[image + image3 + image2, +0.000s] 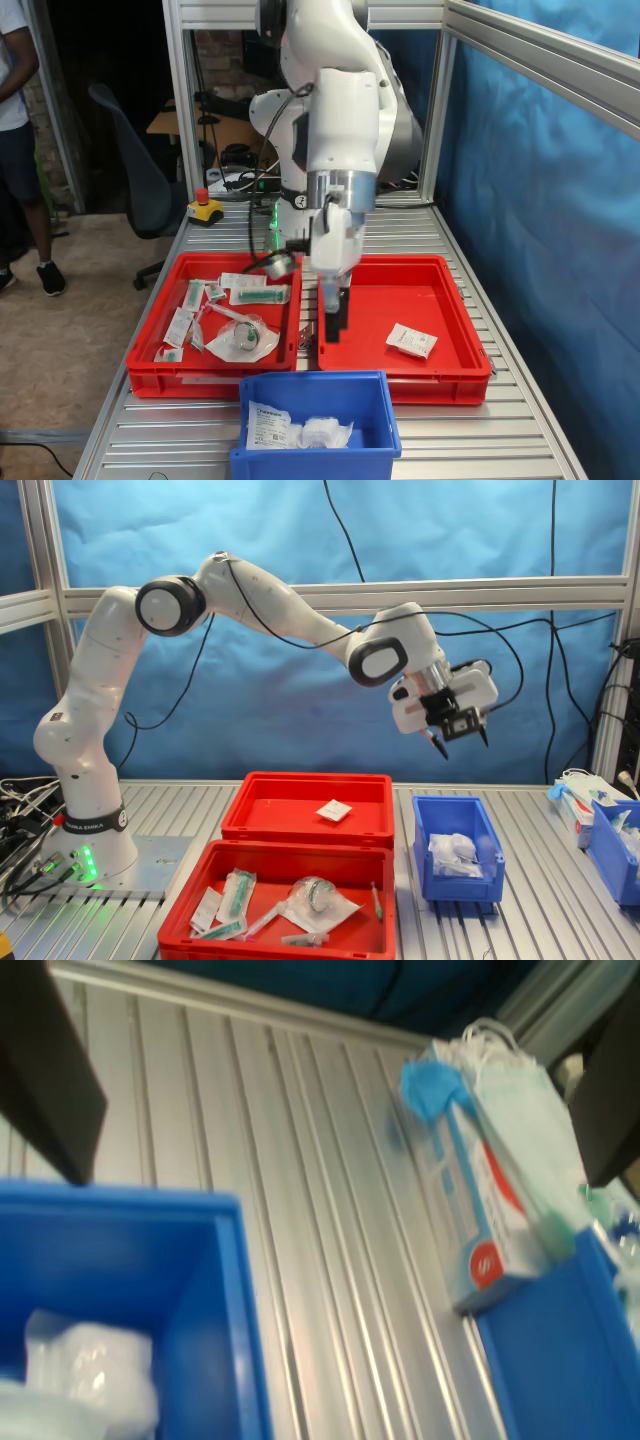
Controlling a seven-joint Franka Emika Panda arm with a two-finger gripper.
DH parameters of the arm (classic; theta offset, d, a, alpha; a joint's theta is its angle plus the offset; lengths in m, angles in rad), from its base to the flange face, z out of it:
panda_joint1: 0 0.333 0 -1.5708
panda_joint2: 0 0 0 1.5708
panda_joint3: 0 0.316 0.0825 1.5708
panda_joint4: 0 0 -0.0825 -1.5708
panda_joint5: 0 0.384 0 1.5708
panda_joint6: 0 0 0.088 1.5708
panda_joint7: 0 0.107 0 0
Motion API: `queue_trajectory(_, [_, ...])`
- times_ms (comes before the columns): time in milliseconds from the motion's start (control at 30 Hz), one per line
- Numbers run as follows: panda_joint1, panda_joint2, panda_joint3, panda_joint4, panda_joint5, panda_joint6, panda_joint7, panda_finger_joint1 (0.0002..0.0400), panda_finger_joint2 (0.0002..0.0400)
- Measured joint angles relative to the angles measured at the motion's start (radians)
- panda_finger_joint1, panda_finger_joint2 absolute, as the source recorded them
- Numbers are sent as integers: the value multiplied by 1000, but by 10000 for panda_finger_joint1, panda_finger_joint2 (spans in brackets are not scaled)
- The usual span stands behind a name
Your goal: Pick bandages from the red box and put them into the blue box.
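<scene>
The gripper (459, 742), jaws apart and empty, hangs high above the blue box (457, 878), so the remaining bandage (333, 811) in the red box (306, 829) lies down and back toward the arm's base.

robot lab: aluminium frame (330, 592), blue curtain (300, 710).

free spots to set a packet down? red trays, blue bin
The red box is mostly bare; one bandage packet lies near the middle. The blue box holds packets at one end. The other red tray is crowded.
</scene>
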Motion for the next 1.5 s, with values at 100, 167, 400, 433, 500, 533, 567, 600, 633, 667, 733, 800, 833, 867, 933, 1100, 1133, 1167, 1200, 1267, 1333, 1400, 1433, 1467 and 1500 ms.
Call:
queue_trajectory(100, [3,-32,16,-14,0,0,-9,400,400])
queue_trajectory(167, [4,-51,25,-25,0,0,-12,400,400])
queue_trajectory(400, [-6,-142,76,-123,0,0,-20,400,400])
queue_trajectory(433, [-9,-153,84,-139,-2,0,-21,400,400])
queue_trajectory(500, [-19,-187,108,-190,-12,0,-23,400,400])
queue_trajectory(533, [-24,-198,116,-207,-17,0,-23,400,400])
queue_trajectory(567, [-29,-208,124,-225,-24,0,-24,400,400])
queue_trajectory(600, [-40,-229,140,-261,-40,0,-27,400,400])
queue_trajectory(633, [-46,-238,147,-278,-51,0,-30,400,400])
queue_trajectory(667, [-53,-248,154,-296,-61,0,-34,400,400])
queue_trajectory(733, [-67,-266,168,-331,-86,0,-47,400,400])
queue_trajectory(800, [-88,-289,183,-377,-120,0,-65,400,400])
queue_trajectory(833, [-103,-303,191,-407,-143,0,-76,400,400])
queue_trajectory(867, [-111,-310,195,-421,-153,0,-81,400,400])
queue_trajectory(933, [-127,-322,200,-449,-170,0,-90,400,400])
queue_trajectory(1100, [-173,-356,210,-524,-201,-19,-109,400,400])
queue_trajectory(1133, [-173,-356,210,-524,-201,-19,-109,400,400])
queue_trajectory(1167, [-181,-362,211,-536,-204,-29,-111,400,400])
queue_trajectory(1200, [-188,-368,212,-548,-207,-41,-114,400,400])
queue_trajectory(1267, [-219,-391,215,-589,-216,-103,-121,400,400])
queue_trajectory(1333, [-234,-400,216,-604,-218,-133,-126,400,400])
queue_trajectory(1400, [-258,-415,219,-622,-218,-179,-140,400,400])
queue_trajectory(1433, [-258,-415,219,-622,-218,-179,-140,400,400])
queue_trajectory(1467, [-274,-427,222,-632,-216,-202,-155,400,400])
queue_trajectory(1500, [-282,-432,223,-636,-214,-211,-163,400,400])
